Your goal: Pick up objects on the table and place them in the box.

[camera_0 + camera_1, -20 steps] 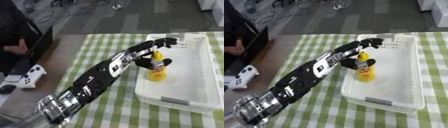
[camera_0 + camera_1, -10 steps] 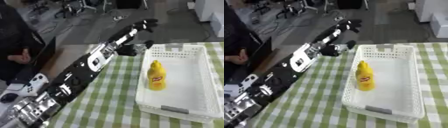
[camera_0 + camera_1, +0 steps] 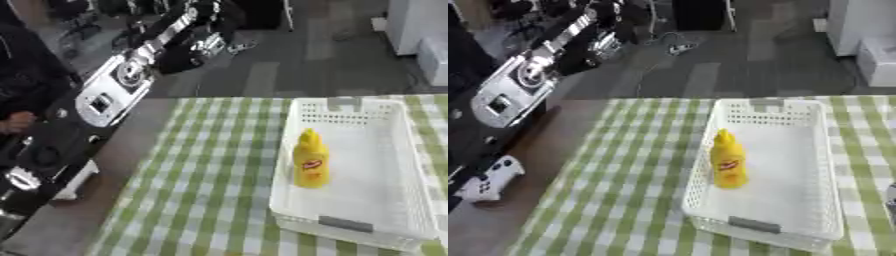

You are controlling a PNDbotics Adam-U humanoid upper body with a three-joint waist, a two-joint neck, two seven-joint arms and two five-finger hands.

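A yellow squeeze bottle [image 3: 311, 161] with a red label stands upright in the white lattice basket [image 3: 346, 224] on the right half of the green-checked tablecloth [image 3: 210, 175]. My left arm [image 3: 105, 97] stretches up and away over the table's left side. Its hand [image 3: 197, 15] is blurred at the top of the view, well apart from the basket and holding nothing I can make out. Only a dark sliver of my right hand [image 3: 892, 200] shows at the right edge, beside the basket.
A white game controller [image 3: 485, 184] lies on the bare brown tabletop left of the cloth. Grey floor with cables and white furniture lies beyond the table's far edge.
My left hand let go of the yellow bottle, which now stands alone in the basket, and the arm swung up and back to the left. The camera also shifted.
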